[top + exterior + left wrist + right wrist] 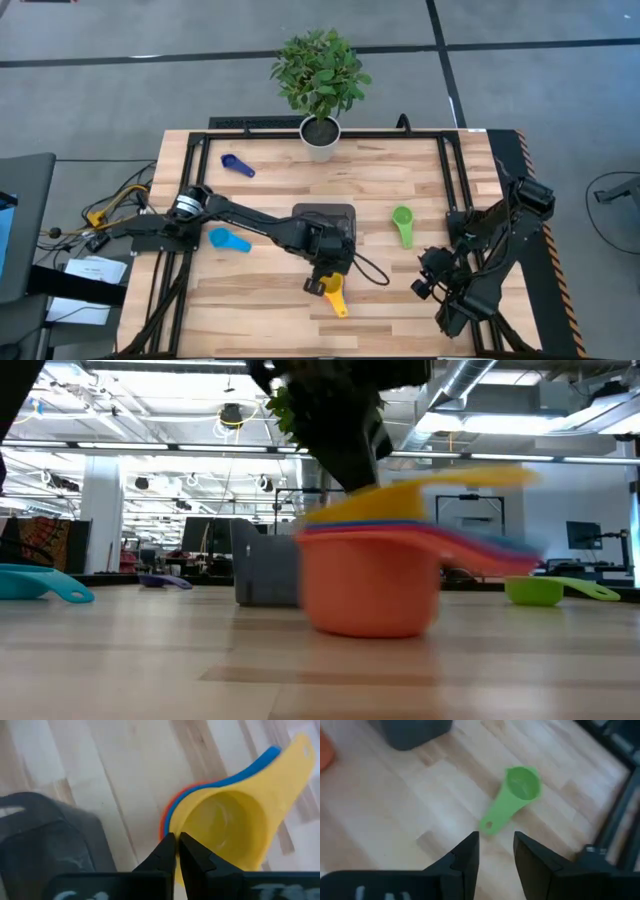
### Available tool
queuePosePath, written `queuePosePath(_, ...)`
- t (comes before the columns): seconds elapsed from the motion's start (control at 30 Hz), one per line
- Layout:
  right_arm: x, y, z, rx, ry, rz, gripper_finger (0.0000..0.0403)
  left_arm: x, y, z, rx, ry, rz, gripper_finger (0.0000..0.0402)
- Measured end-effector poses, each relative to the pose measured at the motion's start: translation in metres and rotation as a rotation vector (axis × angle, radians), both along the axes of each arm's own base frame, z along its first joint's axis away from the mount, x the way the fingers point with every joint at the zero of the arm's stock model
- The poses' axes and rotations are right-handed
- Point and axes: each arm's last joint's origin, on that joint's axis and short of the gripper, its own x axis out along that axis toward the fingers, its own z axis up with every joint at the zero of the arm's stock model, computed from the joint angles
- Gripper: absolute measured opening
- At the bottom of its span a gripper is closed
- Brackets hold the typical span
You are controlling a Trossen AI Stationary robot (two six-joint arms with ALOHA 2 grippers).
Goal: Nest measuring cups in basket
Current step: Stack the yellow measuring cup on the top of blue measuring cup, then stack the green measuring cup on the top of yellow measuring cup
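A nested stack of measuring cups (370,585), orange at the bottom, then red, blue and yellow on top, sits just near of the dark grey basket (325,218). From above, my left gripper (327,280) is shut on this stack (220,825). The green cup (403,225) lies on the table to the right of the basket, the light blue cup (228,240) to its left, and the dark blue cup (237,165) sits near the far left. My right gripper (495,852) is open above the table, short of the green cup (517,792). My left gripper pinches the bowl wall of the nested stack at the yellow cup's rim (176,826), one finger (196,855) inside the yellow bowl and one (162,852) outside. It comes from above, pointing down. The stack stays upright with the yellow handle tilted up, apart from the red and blue ones; whether its bottom touches the table I cannot tell.
A white pot with a green plant (320,135) stands at the table's far edge, behind the basket. A black frame rail (450,170) runs along the right side of the table. Bare wood lies between the stack and the green cup.
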Motion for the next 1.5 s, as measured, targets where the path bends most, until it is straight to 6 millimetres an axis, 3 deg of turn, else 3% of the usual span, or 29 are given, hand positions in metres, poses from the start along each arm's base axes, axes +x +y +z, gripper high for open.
queuePosePath(0.17, 0.004, -0.009, -0.007, -0.027, 0.024, -0.039, 0.0187, 0.001, 0.008, -0.001, -0.098, 0.041, 0.117, 0.0019)
queuePosePath(0.47, 0.004, -0.045, -0.032, -0.023, 0.077, -0.162, 0.0227, -0.001, 0.010, 0.003, -0.163, 0.083, 0.118, 0.0057)
queuePosePath(0.77, -0.017, -0.107, -0.032, 0.209, -0.106, -0.200, 0.0225, -0.005, 0.008, 0.051, 0.025, -0.004, 0.174, 0.0074)
queuePosePath(1.0, -0.014, -0.140, -0.036, 0.250, -0.201, -0.266, 0.0223, -0.009, -0.005, 0.082, 0.126, -0.213, 0.227, 0.0075)
queuePosePath(1.2, -0.012, -0.164, -0.047, 0.217, -0.122, -0.388, 0.0223, -0.011, -0.025, 0.079, 0.121, -0.256, 0.174, 0.0075)
queuePosePath(1.5, 0.003, -0.180, -0.053, 0.290, -0.093, -0.331, 0.0206, -0.022, -0.054, 0.058, 0.126, -0.274, 0.261, 0.0075)
